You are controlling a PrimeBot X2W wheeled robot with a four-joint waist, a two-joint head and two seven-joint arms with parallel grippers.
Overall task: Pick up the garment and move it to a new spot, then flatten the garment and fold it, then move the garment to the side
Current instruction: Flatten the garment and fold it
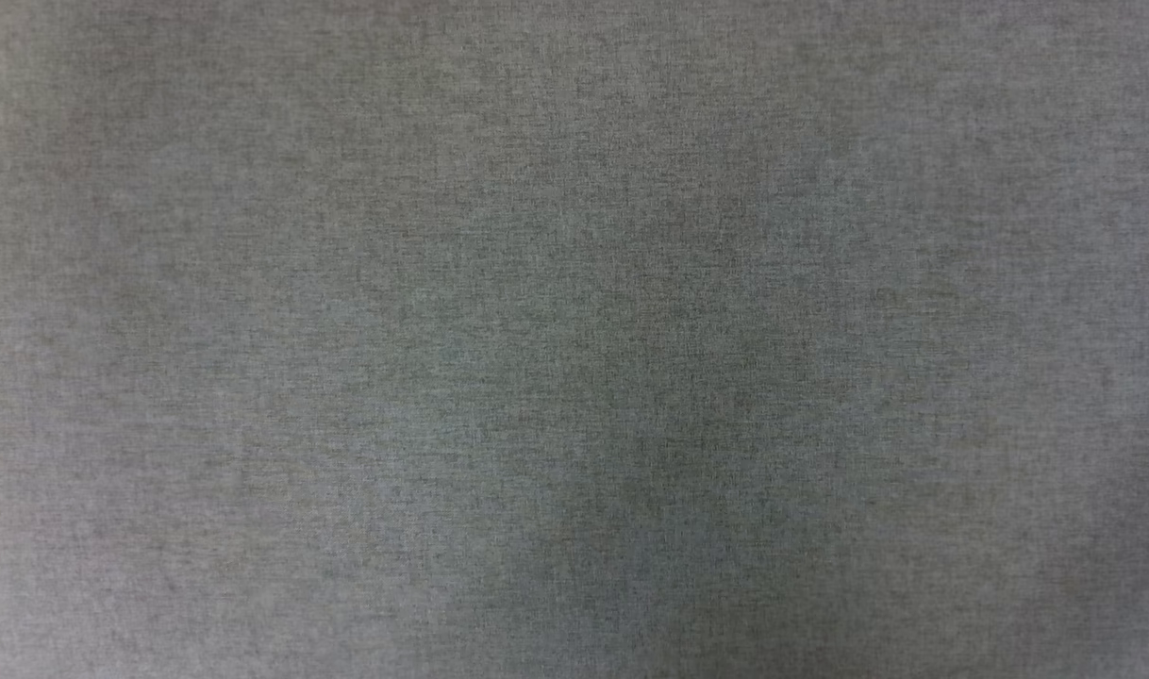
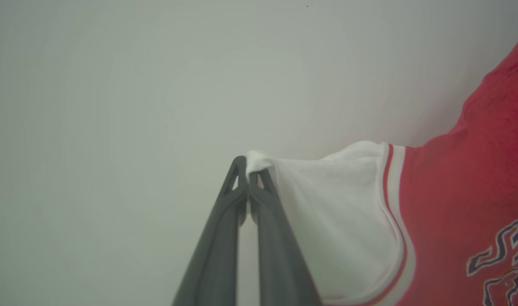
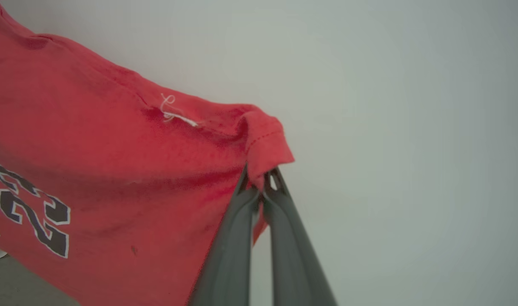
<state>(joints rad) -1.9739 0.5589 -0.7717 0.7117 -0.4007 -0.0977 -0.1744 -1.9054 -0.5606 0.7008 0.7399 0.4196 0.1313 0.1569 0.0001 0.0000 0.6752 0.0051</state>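
- Head view: a grey, finely woven surface is seen, and it is judged to be the desk top with soft shadows lying across it.
- Left wrist view: the left gripper is seen with its jaws clenched on the tip of a white sleeve, and a small tuft of white cloth is pinched out above the tips.
- From that sleeve the garment is drawn off to the right of the view. A red-white striped trim is passed first, then red cloth, with part of the dark white-edged lettering at the lower right.
- A plain pale background is seen behind it; what it is cannot be told.
- Right wrist view: the right gripper is seen with its jaws clenched on a folded red corner by a stitched hem. The red body is spread away to the left of the view.
- A loose white thread is seen near the upper edge of the cloth, and part of the dark number at the lower left.
- Progress, as judged: the garment is gripped at two points and appears to be lifted and stretched between the arms, so the pick-up is taken as done and the carry to a new spot as the step in hand.
- The laying down, flattening, folding and moving to the side are all left to be done.
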